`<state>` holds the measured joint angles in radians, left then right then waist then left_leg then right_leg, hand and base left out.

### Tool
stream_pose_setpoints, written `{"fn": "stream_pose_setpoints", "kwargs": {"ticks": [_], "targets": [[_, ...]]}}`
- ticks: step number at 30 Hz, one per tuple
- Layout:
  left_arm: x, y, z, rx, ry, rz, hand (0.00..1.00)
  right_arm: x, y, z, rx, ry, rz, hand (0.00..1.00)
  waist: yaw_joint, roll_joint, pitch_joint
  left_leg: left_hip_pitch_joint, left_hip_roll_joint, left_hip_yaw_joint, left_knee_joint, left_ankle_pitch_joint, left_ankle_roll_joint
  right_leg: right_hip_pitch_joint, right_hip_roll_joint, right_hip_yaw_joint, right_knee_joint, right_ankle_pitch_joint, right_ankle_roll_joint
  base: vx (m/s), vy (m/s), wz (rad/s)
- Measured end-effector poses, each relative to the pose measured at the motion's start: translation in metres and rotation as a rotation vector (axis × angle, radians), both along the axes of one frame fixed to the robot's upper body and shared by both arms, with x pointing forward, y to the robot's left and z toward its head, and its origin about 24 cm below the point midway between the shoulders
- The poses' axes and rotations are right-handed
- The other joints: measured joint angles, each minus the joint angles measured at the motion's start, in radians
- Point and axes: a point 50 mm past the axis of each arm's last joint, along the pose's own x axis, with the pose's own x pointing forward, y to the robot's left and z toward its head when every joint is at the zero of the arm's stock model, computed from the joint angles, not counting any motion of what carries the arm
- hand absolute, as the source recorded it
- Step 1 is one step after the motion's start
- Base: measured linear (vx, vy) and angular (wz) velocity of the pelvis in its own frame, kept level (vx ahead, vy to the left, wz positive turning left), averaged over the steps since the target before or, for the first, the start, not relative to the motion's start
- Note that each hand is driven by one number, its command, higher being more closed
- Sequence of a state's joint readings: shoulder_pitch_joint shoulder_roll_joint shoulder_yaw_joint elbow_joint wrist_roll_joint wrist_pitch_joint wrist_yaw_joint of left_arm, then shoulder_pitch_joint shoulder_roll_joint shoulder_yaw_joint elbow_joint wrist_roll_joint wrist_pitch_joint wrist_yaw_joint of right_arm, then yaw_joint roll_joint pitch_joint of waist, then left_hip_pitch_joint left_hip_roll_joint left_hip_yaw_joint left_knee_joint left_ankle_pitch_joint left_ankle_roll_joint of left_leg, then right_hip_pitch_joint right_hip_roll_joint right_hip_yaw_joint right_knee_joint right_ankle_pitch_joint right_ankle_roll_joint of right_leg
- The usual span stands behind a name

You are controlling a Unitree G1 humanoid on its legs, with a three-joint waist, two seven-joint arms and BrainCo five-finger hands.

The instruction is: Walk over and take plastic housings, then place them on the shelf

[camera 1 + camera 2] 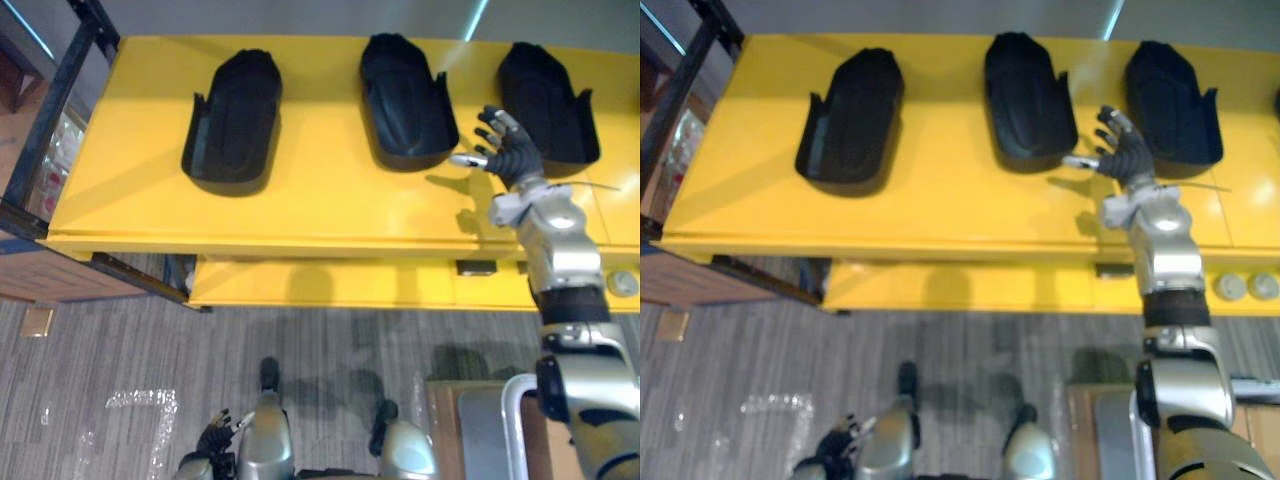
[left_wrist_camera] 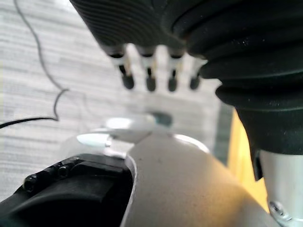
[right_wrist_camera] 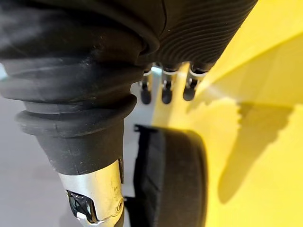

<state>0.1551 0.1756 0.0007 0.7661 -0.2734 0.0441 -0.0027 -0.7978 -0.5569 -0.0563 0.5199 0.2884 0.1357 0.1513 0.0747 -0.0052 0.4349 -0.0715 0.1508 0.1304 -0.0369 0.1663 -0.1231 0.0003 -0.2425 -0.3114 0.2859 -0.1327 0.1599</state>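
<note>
Three black plastic housings lie in a row on the yellow tabletop [image 1: 330,200]: one on the left [image 1: 233,118], one in the middle [image 1: 403,95] and one on the right [image 1: 545,100]. My right hand [image 1: 508,148] hovers over the table between the middle and right housings, open with fingers spread and holding nothing. In the right wrist view its fingers [image 3: 163,92] point past a housing [image 3: 170,179] lying close beneath the wrist. My left hand [image 1: 215,440] hangs low by my side over the floor, fingers [image 2: 149,80] relaxed and empty.
A dark metal rack frame [image 1: 50,110] stands at the table's left end. A lower yellow ledge [image 1: 330,285] juts out under the front edge. Crumpled clear wrap [image 1: 140,410] lies on the grey floor, and a brown box [image 1: 480,420] sits at the lower right.
</note>
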Motion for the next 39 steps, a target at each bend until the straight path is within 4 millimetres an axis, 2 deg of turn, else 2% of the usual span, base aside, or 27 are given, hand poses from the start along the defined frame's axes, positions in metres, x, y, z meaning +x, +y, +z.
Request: {"fn": "stream_pose_setpoints", "kwargs": {"ticks": [6,25,33,39], "targets": [[0.001,-0.004,0.000,-0.013,-0.003,0.004,0.00,0.000,0.000,0.000,0.000,0.004,0.003,0.00,0.003,0.017,0.010,-0.013,0.000,-0.015,0.011,-0.002,0.003,-0.002,-0.002,-0.012,0.016,-0.010,-0.004,-0.05,0.000,0.07],[0.003,-0.005,0.000,-0.017,-0.007,0.002,0.00,0.005,0.015,0.009,-0.029,-0.013,0.072,0.00,0.016,0.022,0.012,-0.020,-0.002,-0.015,0.014,-0.001,0.002,-0.018,-0.009,-0.013,0.039,-0.022,-0.004,0.00,-0.001,0.00],[0.003,-0.005,0.000,-0.016,-0.007,0.003,0.00,0.002,0.032,0.019,-0.045,-0.061,0.136,0.00,0.017,0.021,0.012,-0.020,-0.001,-0.014,0.014,-0.002,0.003,-0.018,-0.009,-0.011,0.037,-0.022,-0.004,0.00,0.000,0.00],[0.003,-0.005,0.000,-0.016,-0.008,0.004,0.00,0.003,0.039,0.009,-0.045,-0.024,0.150,0.00,0.017,0.018,0.015,-0.019,-0.001,-0.012,0.014,-0.002,0.003,-0.018,-0.008,-0.010,0.037,-0.022,-0.004,0.00,0.000,0.00]]}}
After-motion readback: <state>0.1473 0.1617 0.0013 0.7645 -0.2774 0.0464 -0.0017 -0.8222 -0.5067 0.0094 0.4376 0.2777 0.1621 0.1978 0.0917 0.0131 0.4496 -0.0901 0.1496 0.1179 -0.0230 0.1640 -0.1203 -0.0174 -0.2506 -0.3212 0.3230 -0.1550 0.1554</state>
